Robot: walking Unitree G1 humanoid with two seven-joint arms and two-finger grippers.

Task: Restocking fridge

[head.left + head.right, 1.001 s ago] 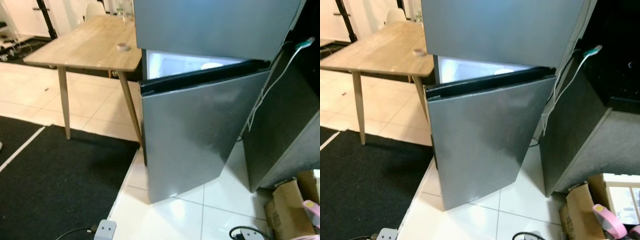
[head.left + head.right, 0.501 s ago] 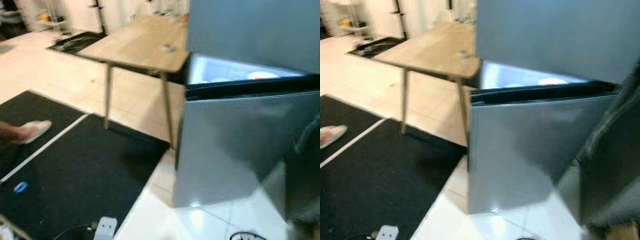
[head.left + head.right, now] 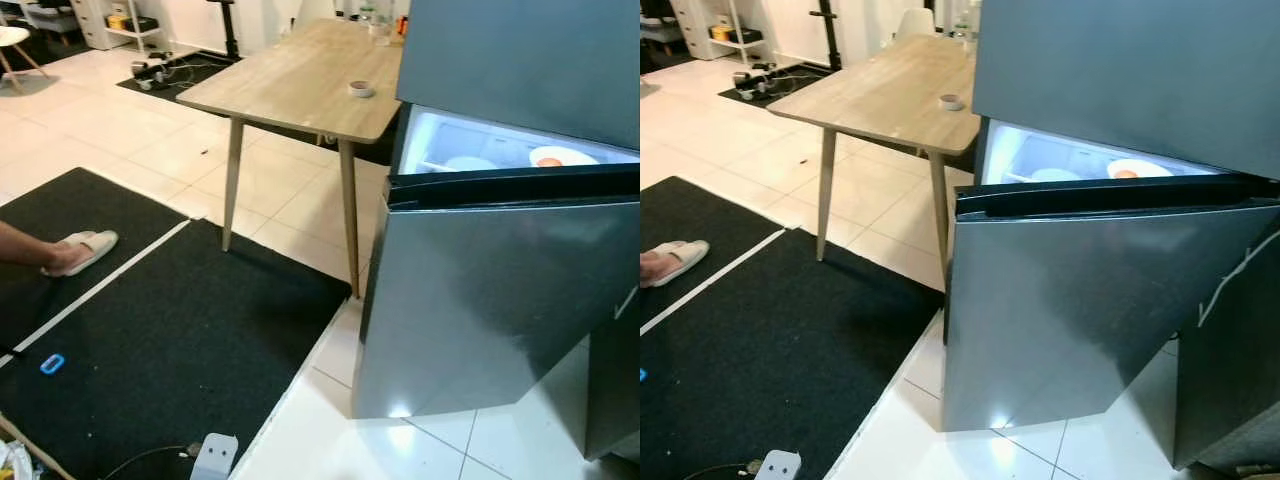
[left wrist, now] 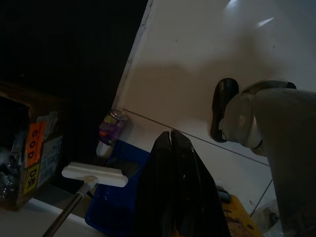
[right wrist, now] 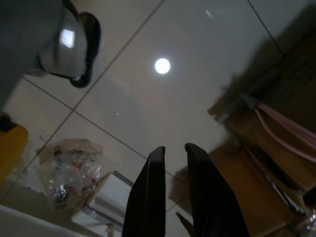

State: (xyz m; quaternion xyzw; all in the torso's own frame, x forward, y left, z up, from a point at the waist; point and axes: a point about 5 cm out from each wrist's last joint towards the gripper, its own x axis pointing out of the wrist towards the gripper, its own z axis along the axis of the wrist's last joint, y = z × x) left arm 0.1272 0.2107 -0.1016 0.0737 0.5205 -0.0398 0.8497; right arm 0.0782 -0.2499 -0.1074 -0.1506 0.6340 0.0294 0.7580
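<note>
The fridge (image 3: 1080, 290) was brushed silver-grey, its open door edged with a black band, and the inside glowed pale white. A white plate (image 3: 1137, 168) inside held something orange. The table (image 3: 300, 80) had a light wood grain and tan legs; a small beige roll of tape (image 3: 360, 89) sat on it. The floor tiles (image 3: 120, 140) were glossy cream, the mat (image 3: 170, 350) black with a white stripe. A slipper (image 3: 80, 250) was off-white. Both grippers had black fingers (image 5: 148, 197).

A wooden table (image 3: 290, 80) bearing a tape roll (image 3: 361, 89) stands on white tile floor (image 3: 130, 140).
</note>
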